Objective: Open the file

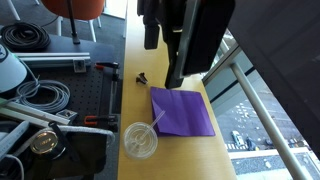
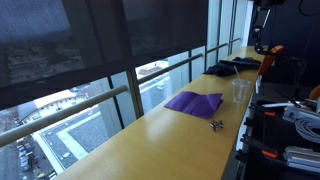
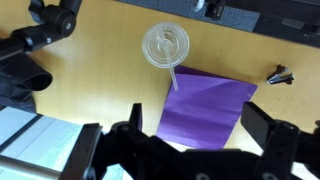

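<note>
The file (image 3: pixel 205 105) is a flat purple folder lying closed on the wooden table; it shows in both exterior views (image 1: pixel 182 110) (image 2: pixel 195 103). My gripper (image 3: pixel 195 125) is open and empty. It hangs well above the file, with one black finger on each side of the file's near end in the wrist view. In an exterior view the gripper (image 1: pixel 174 82) is dark and high over the table's far side. A clear plastic cup (image 3: pixel 165 45) with a straw stands just off one corner of the file.
A small black clip (image 3: pixel 278 75) lies on the table beyond the file (image 1: pixel 142 77). Cables and equipment (image 1: pixel 40 100) fill the bench beside the table. A window railing (image 1: pixel 250 90) runs along the other side. Dark items (image 2: pixel 235 67) lie at the table's far end.
</note>
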